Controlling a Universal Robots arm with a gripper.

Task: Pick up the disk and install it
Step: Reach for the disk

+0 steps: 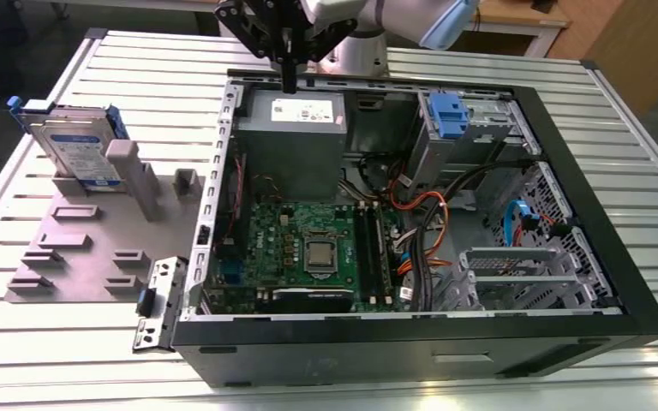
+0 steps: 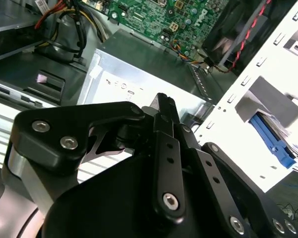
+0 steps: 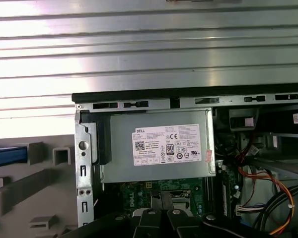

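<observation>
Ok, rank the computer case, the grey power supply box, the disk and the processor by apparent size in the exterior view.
Largest to smallest:
1. computer case
2. power supply box
3. disk
4. processor
The box clearly beats the disk.

The exterior view looks down from well above the grey metal box (image 1: 295,145), both wrist views from close over it, all sharing it.

The disk (image 1: 75,152) is silver-grey with a white-and-blue label, edged by a blue carrier; the bench (image 1: 615,128) is ribbed silver metal; the computer case (image 1: 421,338) is black, its motherboard (image 1: 306,244) green, its power supply (image 1: 295,145) grey with a white sticker; the gripper (image 1: 291,84) is black.
</observation>
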